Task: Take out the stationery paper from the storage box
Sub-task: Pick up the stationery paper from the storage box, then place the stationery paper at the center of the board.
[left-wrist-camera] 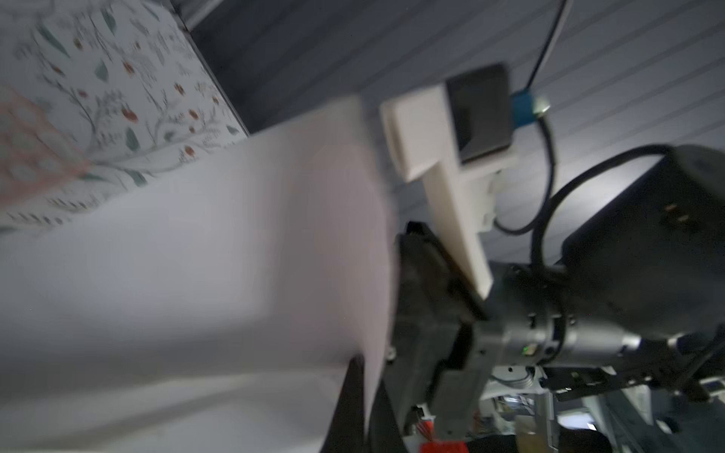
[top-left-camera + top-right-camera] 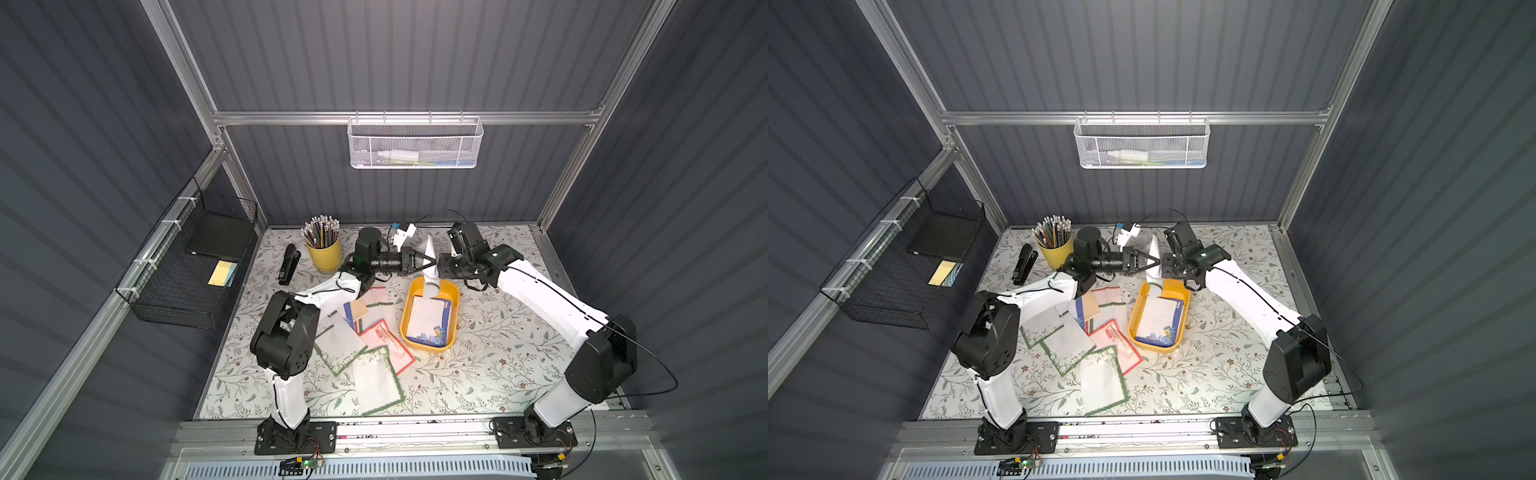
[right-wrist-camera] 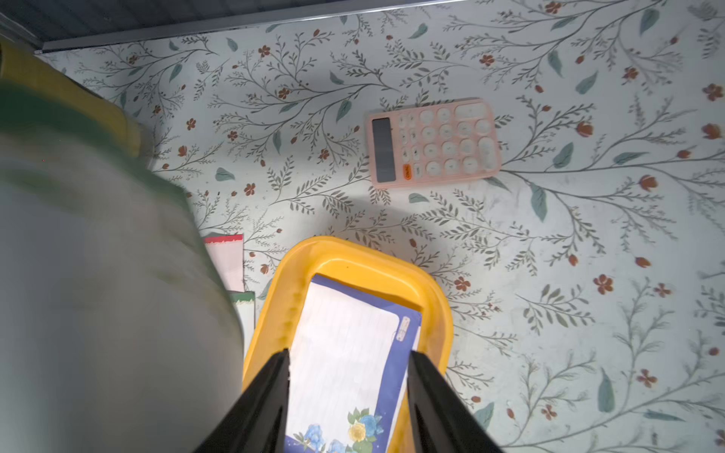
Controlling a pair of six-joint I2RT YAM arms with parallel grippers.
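Observation:
A white sheet of stationery paper [image 2: 430, 254] with a green edge hangs upright over the far end of the yellow storage box [image 2: 454, 291]. My left gripper [image 2: 434, 262] is shut on this sheet; in the left wrist view the paper [image 1: 196, 255] runs between the two closed fingers [image 1: 349, 392]. My right gripper [image 3: 347, 357] stands open just beside the sheet [image 3: 98, 294], over the box [image 3: 353, 255], holding nothing. A blue-floral sheet [image 2: 428, 322] lies in the box. Several red- and green-bordered sheets [image 2: 376, 353] lie on the table left of the box.
A yellow pencil cup [image 2: 324, 254] and a black stapler [image 2: 289, 258] stand at the back left. A pink calculator [image 3: 433, 143] lies beyond the box. A black wire basket [image 2: 187, 270] hangs on the left wall, a white mesh basket [image 2: 415, 143] on the back wall.

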